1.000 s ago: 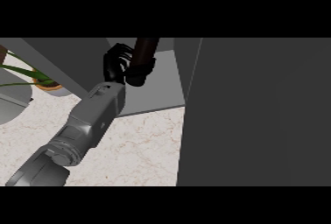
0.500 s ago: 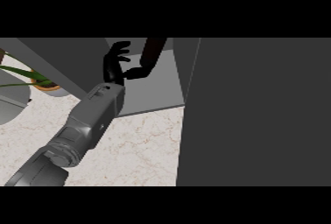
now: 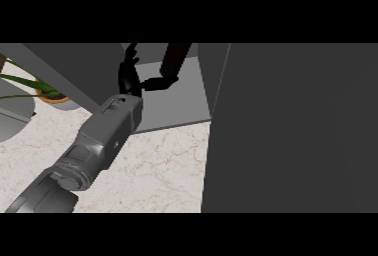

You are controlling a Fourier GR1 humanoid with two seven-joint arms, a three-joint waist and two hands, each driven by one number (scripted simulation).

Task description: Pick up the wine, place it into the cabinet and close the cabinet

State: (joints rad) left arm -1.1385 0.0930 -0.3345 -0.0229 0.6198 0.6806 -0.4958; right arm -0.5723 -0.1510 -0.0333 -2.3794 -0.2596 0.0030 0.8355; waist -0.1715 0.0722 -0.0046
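Head view. The wine (image 3: 176,59) is a dark red-brown bottle standing inside the open cabinet (image 3: 177,102), on its pale grey floor and towards the back. Its upper part is cut off by the top of the scene. It slants up and to the right as I see it from above, and I cannot tell whether it is truly tilted.

Just left of the bottle is the left hand (image 3: 131,75), also inside the cabinet opening. Its fingers are straight and point upward, clear of the bottle, so I read the hand as released. Only its thumb (image 3: 153,84) reaches sideways towards the bottle's lower end. I cannot tell whether the two touch there or only lie close. The grey left forearm (image 3: 103,135) runs from the lower left corner diagonally up to the cabinet's front edge.

To the right of the bottle, a large dark cabinet door (image 3: 295,130) fills the right half of the view and stands open. A dark grey panel (image 3: 66,65) bounds the opening on the left. In front of the cabinet lies the pale marbled tabletop (image 3: 159,170). A potted plant (image 3: 55,97) with long green leaves stands on it at the left, beside that panel. My right hand does not show.
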